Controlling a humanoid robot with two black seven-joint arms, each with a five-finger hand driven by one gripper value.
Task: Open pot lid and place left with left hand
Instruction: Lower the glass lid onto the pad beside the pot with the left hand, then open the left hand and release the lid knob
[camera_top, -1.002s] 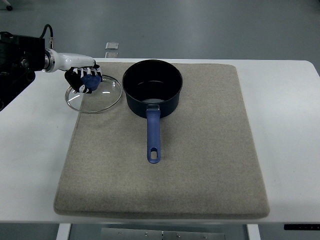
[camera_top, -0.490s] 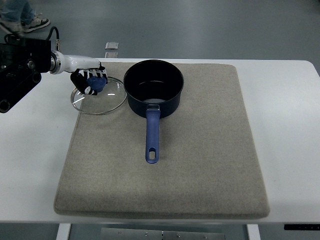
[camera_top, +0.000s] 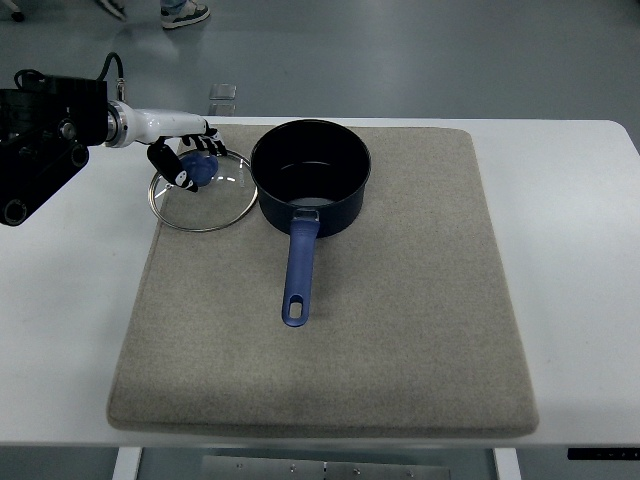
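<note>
The lid (camera_top: 203, 193) is off the pot (camera_top: 310, 176) and lies at the mat's (camera_top: 400, 330) far left corner, its rim just beside or touching the pot wall. The left hand (camera_top: 186, 158) has its fingers (camera_top: 166, 168) opened about the blue knob (camera_top: 197, 168), letting it go. To finish well, make sure the lid sits flat and clear of the pot, perhaps a little further toward the worktop's (camera_top: 70, 300) left edge, then spread the fingers fully and lift straight up so the knob is not dragged. No right hand shows.

glass lid (camera_top: 203, 190) – flat, left of pot; pot (camera_top: 309, 177) – dark blue, open
</note>
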